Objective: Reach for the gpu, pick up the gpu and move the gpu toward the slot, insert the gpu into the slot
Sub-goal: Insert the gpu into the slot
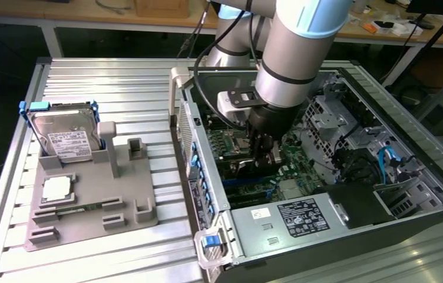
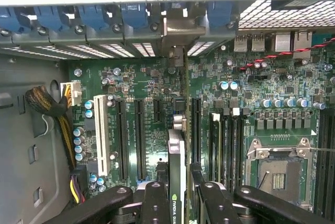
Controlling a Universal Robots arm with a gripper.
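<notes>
A silver and pale blue robot arm (image 1: 292,53) is reaching down into an open desktop computer case (image 1: 347,259) that is lying on its side on a ribbed metal table (image 1: 103,76). In the wrist view, the black gripper (image 2: 180,190) is pinching the gpu (image 2: 176,156) between its two fingers (image 2: 155,203), which are standing close together with only the thin card's width between them. The card is showing edge-on and upright over the green motherboard (image 2: 157,77), between the long black expansion slots (image 2: 140,137) and the processor socket (image 2: 280,169). Its silvery bracket (image 2: 180,30) is sitting up against the row of blue-clipped openings in the case's rear wall. Whether its lower edge is touching a slot is hard to tell. In the exterior view, the gripper (image 1: 265,150) is hanging deep inside the case, just beyond the grey power supply (image 1: 300,218). On the exterior view's left, a grey holder (image 1: 127,194) is carrying a hard drive (image 1: 68,138) standing tilted and a square processor chip (image 1: 56,187) lying flat.
</notes>
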